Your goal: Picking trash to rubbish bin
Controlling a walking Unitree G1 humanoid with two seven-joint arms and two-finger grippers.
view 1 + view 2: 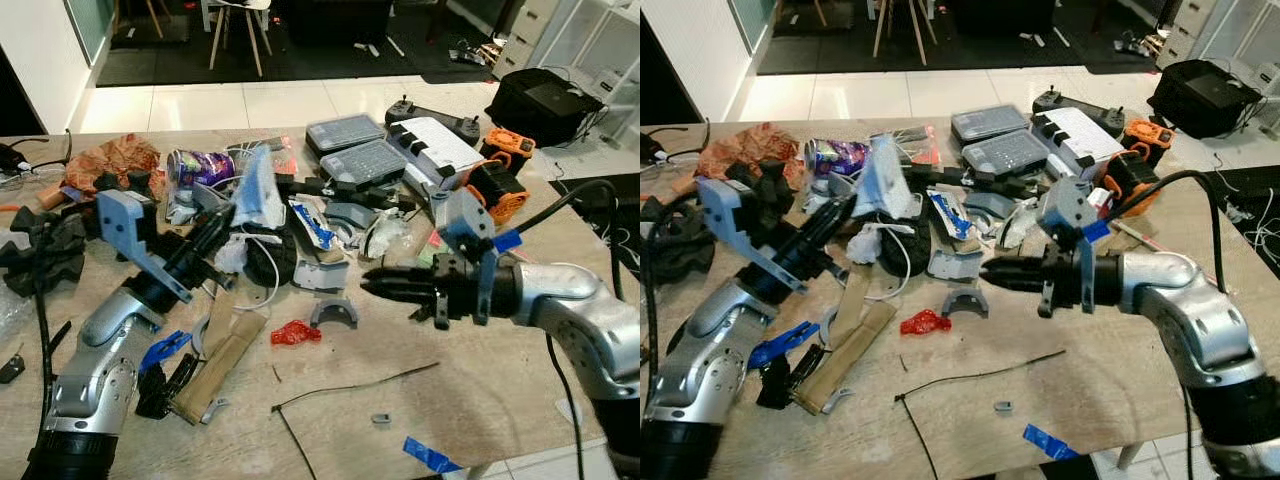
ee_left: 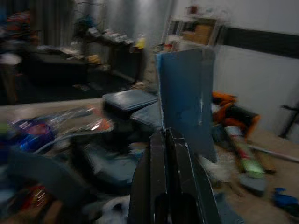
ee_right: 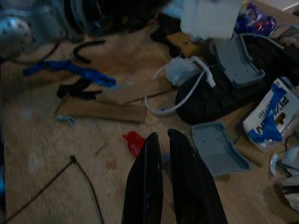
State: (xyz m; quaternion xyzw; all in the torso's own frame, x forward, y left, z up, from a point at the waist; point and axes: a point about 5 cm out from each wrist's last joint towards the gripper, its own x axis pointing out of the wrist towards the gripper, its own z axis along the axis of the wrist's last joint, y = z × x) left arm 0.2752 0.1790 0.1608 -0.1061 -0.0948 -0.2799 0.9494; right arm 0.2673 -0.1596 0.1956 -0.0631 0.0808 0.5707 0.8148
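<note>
The right gripper (image 1: 372,284) hovers just beside the red wrapper scrap (image 1: 296,333), jaws nearly together, holding nothing. The left gripper (image 1: 222,222), jaws shut on the pale blue sheet, sits beyond the scrap; descending like this could shove the scrap across the counter (image 1: 480,400) instead of gripping it

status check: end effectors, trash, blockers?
Left end effector shut on pale blue sheet. Right end effector shut, empty, hovering beside red scrap. Grey curved part close by.
</note>
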